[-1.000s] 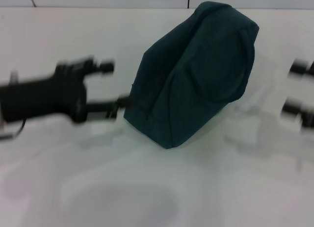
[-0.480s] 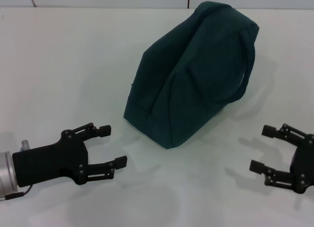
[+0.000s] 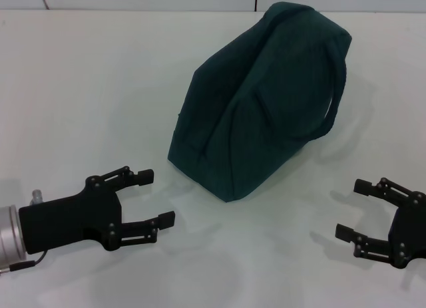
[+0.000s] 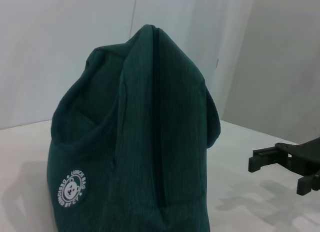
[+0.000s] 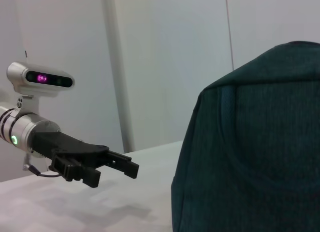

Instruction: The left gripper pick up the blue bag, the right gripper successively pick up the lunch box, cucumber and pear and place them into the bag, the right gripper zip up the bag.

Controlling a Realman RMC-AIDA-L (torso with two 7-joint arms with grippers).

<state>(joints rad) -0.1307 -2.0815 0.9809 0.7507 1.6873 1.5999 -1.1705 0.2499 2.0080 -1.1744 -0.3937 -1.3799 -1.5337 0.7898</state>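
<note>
Head view first: we note a large dark teal-blue fabric lunch bag (image 3: 266, 95) standing upright on the white tabletop (image 3: 86, 88), its long axis running from the near-left bottom corner up toward the far right, one looped handle (image 3: 331, 88) lying along its right side. Our black two-pronged left gripper (image 3: 148, 199) sits low at near left, prongs spread with nothing between them, aimed toward the bag's near-left corner, close to it but apart. Our matching right gripper (image 3: 351, 207) sits at near right, prongs likewise spread and empty, well apart from the bag. We see no lunch box, cucumber or pear anywhere; the bag bulges and looks closed, so we judge the packing done.

Left wrist view: the bag (image 4: 135, 142) fills the picture dead ahead, closed seam running up its ridge, round white logo (image 4: 72, 187) low on its face. The right gripper (image 4: 287, 162) shows beyond it, fingers apart.

Right wrist view: the bag's side (image 5: 250, 152) stands close by; the left gripper (image 5: 97, 164) hangs across from it, open. We judge the left arm nearer.
</note>
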